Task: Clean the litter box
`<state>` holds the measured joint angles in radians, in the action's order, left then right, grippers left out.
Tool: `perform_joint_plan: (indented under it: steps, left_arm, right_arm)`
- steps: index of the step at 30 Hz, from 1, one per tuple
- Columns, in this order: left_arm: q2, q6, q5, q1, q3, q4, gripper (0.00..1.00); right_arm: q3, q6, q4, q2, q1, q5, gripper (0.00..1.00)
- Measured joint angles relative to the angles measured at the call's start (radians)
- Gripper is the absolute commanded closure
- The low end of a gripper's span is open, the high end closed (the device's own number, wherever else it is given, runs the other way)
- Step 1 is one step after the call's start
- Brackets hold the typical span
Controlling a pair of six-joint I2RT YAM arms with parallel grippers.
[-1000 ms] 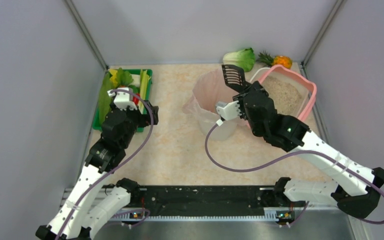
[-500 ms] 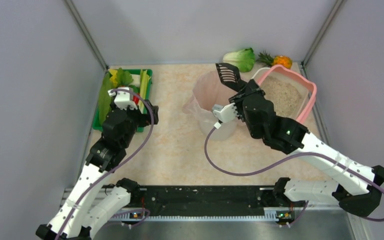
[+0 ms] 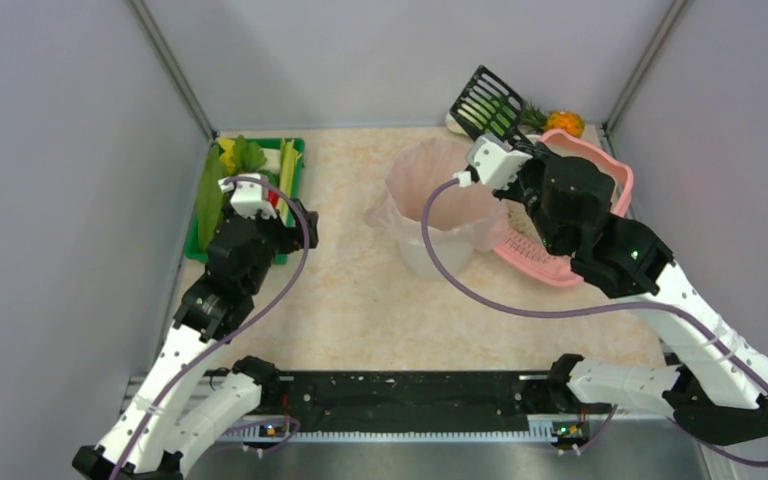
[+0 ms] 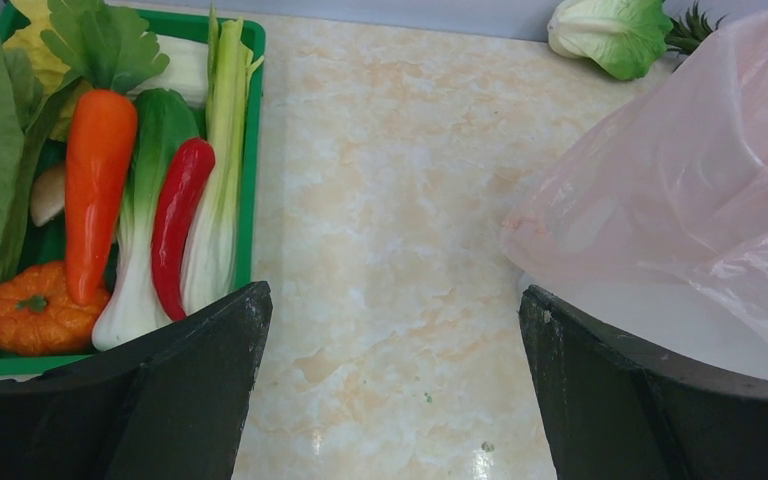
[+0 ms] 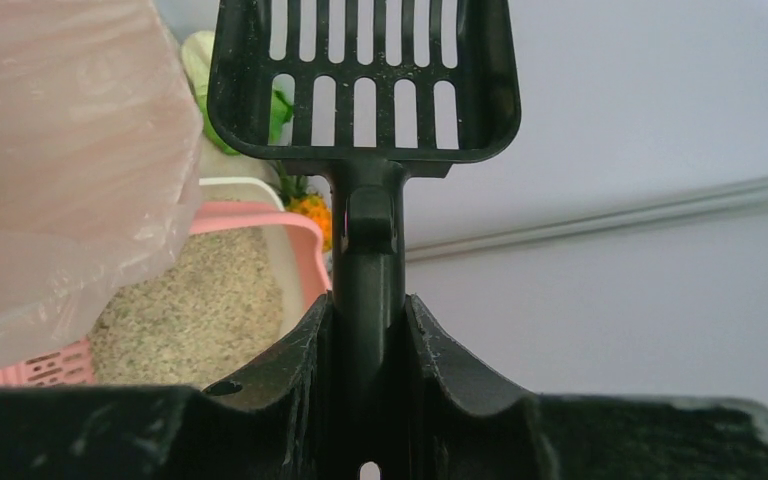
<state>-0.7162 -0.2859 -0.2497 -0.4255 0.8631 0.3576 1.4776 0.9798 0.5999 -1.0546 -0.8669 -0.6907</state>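
The pink litter box point(image 3: 617, 183) with beige granules point(image 5: 196, 306) stands at the back right; its slotted strip point(image 3: 537, 256) faces the near side. My right gripper point(image 3: 522, 152) is shut on the handle of a black slotted scoop point(image 3: 484, 102), held up high over the box's left end with the blade toward the back wall. In the right wrist view the scoop point(image 5: 364, 76) shows light through its slots, and the right gripper point(image 5: 367, 330) clamps the handle. My left gripper point(image 4: 390, 380) hangs open over bare table beside the green tray point(image 4: 253, 150), holding nothing.
A white bin with a pink liner point(image 3: 438, 192) stands just left of the litter box. The green tray point(image 3: 294, 148) of vegetables lies at the back left. A bok choy point(image 4: 610, 30) and a small pineapple point(image 3: 563, 122) lie by the back wall.
My right arm has lifted the scoop from over the bin and swung it right and back, above the litter box's left end. The left arm has stayed put.
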Motion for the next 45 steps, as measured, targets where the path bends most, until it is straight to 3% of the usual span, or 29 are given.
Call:
perform_joint_plan:
  steps: [4, 10, 20, 33, 45]
  left_arm:
    - [-0.002, 0.0, 0.002, 0.0, -0.001, -0.002, 0.01]
    - [-0.018, 0.0, 0.007, 0.0, -0.001, -0.016, 0.01]
    - [-0.023, 0.0, 0.017, 0.0, -0.001, -0.016, 0.01]
    - [-0.003, 0.001, 0.029, 0.0, -0.001, -0.015, 0.01]
    - [0.015, 0.009, 0.032, 0.0, -0.005, -0.016, 0.01]
  right_arm:
    - [0.0, -0.095, 0.044, 0.005, 0.056, 0.023, 1.0]
    - [0.0, -0.201, 0.127, 0.006, 0.253, 0.091, 1.0]
    - [-0.007, -0.264, 0.294, -0.044, 0.513, 0.121, 1.0]
    - [-0.166, -0.072, 0.469, -0.204, 0.69, 0.167, 1.0]
    - [-0.294, 0.128, 0.381, -0.24, 0.775, 0.295, 1.0]
